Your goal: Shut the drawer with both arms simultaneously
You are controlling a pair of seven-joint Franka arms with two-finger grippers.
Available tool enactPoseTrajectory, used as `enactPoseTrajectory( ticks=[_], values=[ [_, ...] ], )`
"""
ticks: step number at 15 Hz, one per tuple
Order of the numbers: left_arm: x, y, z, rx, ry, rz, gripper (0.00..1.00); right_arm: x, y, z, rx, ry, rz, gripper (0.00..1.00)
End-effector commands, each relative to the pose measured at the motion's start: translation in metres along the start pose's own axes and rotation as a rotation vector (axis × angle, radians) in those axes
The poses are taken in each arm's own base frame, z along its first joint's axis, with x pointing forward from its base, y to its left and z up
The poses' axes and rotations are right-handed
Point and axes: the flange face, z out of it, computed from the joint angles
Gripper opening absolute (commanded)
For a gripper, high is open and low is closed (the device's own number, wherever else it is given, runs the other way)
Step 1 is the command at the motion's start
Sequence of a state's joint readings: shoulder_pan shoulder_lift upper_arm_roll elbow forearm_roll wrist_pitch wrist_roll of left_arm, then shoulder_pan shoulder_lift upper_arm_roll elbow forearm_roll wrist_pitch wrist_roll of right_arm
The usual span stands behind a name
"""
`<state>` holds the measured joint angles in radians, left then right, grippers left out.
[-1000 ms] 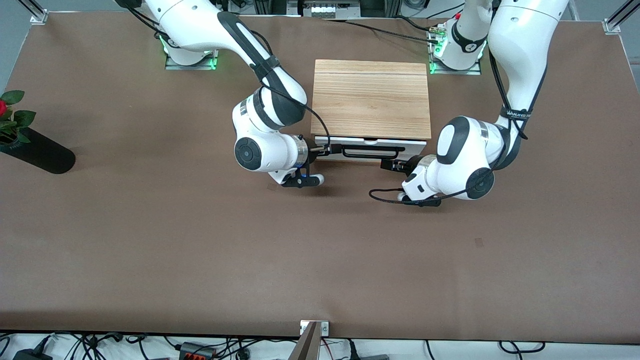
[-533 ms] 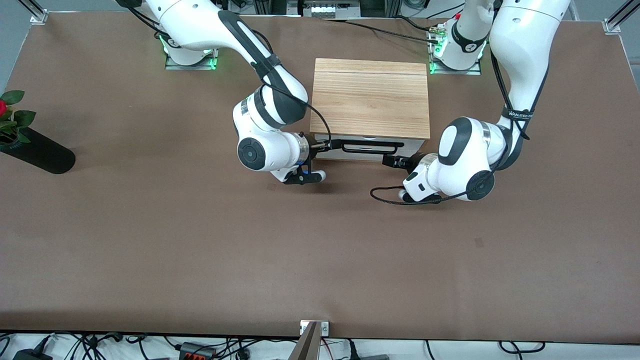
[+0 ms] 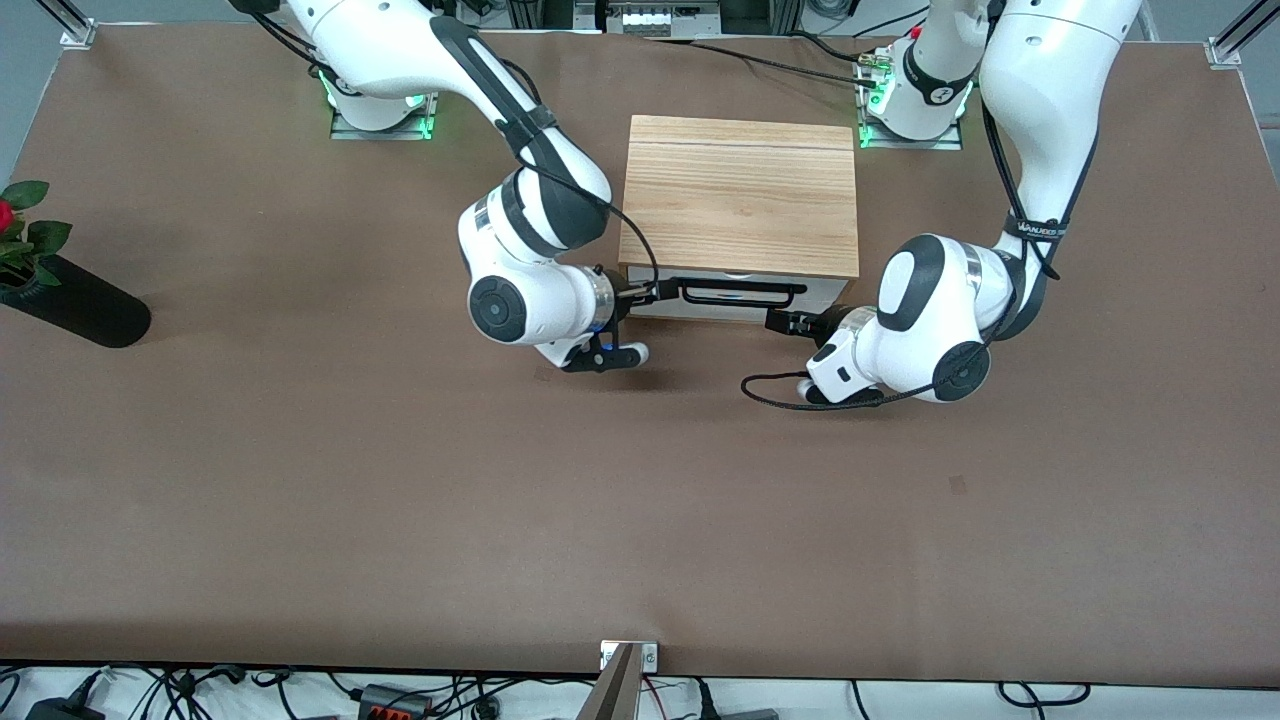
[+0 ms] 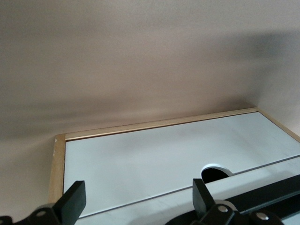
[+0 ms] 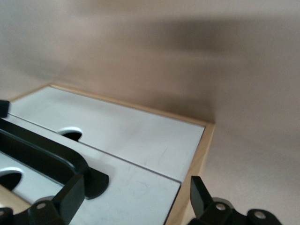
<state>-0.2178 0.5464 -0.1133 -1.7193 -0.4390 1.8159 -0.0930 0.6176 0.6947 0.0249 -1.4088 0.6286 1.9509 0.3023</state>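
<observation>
The light-wood cabinet (image 3: 740, 195) sits on the brown surface (image 3: 400, 500) between the two arm bases, its front turned toward the front camera. The drawer (image 3: 738, 297) lies pushed in under the cabinet's top, so only a thin strip of its white front panel shows in the front view, and its black bar handle (image 3: 742, 291) runs along that strip. None of the drawer's inside shows.

The right gripper (image 3: 655, 293) is low in front of the drawer, at the handle's end toward the right arm's end of the surface. In the right wrist view its two black fingers (image 5: 70, 197) stand spread apart, released and holding nothing, with the handle (image 5: 44, 152) and the white panels (image 5: 122, 136) framed in pale wood close in front of them.

The left gripper (image 3: 785, 322) is low in front of the drawer at the corner toward the left arm's end. In the left wrist view its fingers (image 4: 72, 201) are also spread and clasp nothing; the white drawer front (image 4: 154, 164) fills the space between them, with a round finger notch (image 4: 214, 172) and the black bar (image 4: 267, 194) near one finger.

A black vase (image 3: 80, 300) with a red rose (image 3: 8, 215) lies at the right arm's end of the surface, well apart from the cabinet.
</observation>
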Motion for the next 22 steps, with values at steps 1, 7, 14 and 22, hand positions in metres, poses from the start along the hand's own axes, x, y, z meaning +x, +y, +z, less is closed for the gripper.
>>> enactPoseTrajectory(
  ticks=[1,7,14,22],
  values=[
    [-0.007,-0.001,-0.007,-0.025,-0.019,0.003,1.0,0.012,0.005,-0.046,0.007,0.046,-0.004,1.0],
    [-0.01,-0.02,-0.026,-0.027,-0.061,-0.011,1.0,0.027,0.024,-0.148,-0.057,0.118,-0.011,1.0],
    [-0.008,-0.022,-0.074,0.005,-0.005,-0.001,1.0,0.02,0.056,-0.222,-0.092,0.166,0.04,1.0],
    [-0.044,-0.037,-0.234,0.411,0.254,0.027,1.0,-0.011,0.072,-0.307,-0.307,0.33,0.048,1.0]
  ],
)
